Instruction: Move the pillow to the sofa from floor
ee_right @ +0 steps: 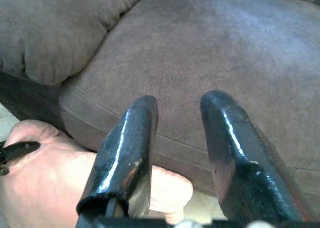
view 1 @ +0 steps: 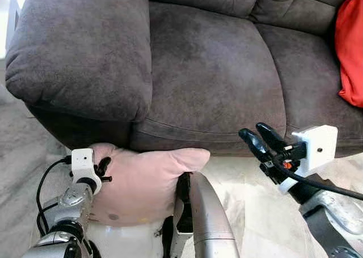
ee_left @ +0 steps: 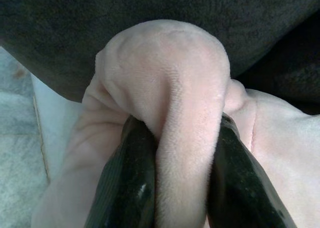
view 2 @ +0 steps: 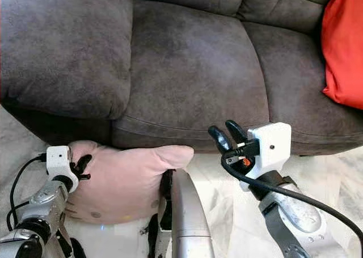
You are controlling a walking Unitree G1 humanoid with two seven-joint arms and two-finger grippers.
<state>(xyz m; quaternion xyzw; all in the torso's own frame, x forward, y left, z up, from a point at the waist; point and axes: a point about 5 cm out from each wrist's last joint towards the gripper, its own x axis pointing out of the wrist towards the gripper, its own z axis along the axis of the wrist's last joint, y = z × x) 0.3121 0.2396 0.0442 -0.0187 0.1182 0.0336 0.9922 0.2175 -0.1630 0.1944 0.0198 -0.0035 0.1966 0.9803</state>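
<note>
Left gripper (ee_left: 172,188) pinches a fold of the pink pillow (view 1: 144,181), low against the sofa (view 1: 210,76) front; right gripper (view 1: 258,138) hovers open, empty, before the seat. Lifting onto the cushion remains.

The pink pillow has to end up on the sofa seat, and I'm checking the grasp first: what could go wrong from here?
1. The left gripper pinches only a bunched fold of the pink pillow, so it may slip out when lifted.
2. The right gripper is open in front of the sofa seat edge, off the pillow, so the free corner could sag and catch under the seat.
</note>
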